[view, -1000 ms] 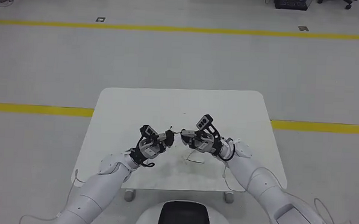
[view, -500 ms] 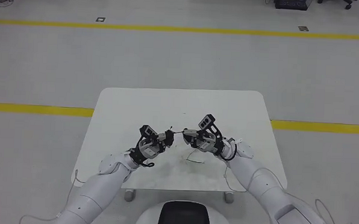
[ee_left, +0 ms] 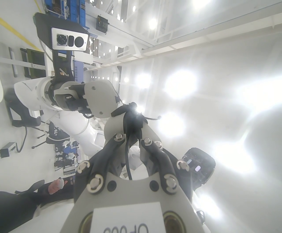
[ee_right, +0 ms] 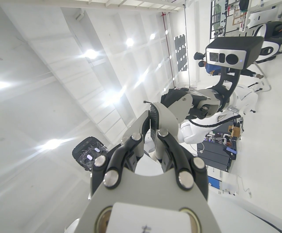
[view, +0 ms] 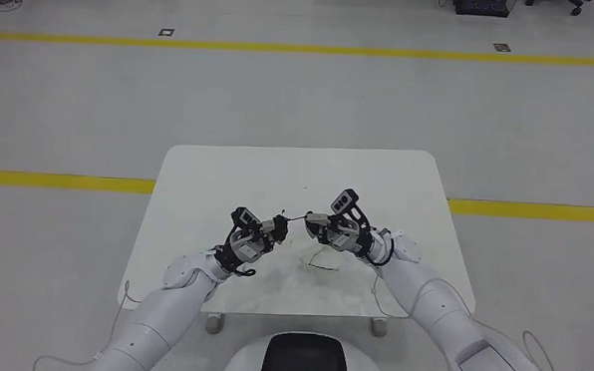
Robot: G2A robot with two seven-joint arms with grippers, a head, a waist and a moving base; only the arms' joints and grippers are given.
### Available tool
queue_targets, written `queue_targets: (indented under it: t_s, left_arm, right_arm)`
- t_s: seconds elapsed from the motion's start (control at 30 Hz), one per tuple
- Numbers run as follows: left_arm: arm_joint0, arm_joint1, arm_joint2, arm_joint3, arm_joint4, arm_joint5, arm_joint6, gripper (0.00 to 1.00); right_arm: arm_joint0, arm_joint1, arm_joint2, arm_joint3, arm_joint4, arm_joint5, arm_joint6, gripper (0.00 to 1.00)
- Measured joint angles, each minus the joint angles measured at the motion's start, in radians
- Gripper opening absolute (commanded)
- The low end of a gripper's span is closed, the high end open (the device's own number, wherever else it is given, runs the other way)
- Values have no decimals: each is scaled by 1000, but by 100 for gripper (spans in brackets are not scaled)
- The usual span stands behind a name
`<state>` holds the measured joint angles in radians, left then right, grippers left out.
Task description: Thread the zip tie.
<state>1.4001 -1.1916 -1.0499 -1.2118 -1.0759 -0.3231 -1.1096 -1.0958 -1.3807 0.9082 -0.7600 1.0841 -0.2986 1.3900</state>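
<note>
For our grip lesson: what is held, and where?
The thin black plastic zip tie: left gripper pinches its strap partway along; right gripper too, spot unclear.

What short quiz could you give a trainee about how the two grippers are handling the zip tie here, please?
1. True or false: the left gripper is open.
2. Multiple choice: where is the zip tie? A) lying flat on the table; B) held between the two grippers, which face each other; C) on the floor beyond the table.
3. Fill in the blank: the right gripper is shut on the ____.

Key: 1 false, it is shut on the zip tie; 2 B; 3 zip tie.
</note>
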Motion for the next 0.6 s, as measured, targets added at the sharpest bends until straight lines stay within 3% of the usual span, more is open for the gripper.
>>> queue_targets:
  t_s: [0.6]
  left_arm:
    - [1,-3,-2,2,2,-4,8,0]
  right_arm:
    - [-7,3,22,-2,-5,2,0,0]
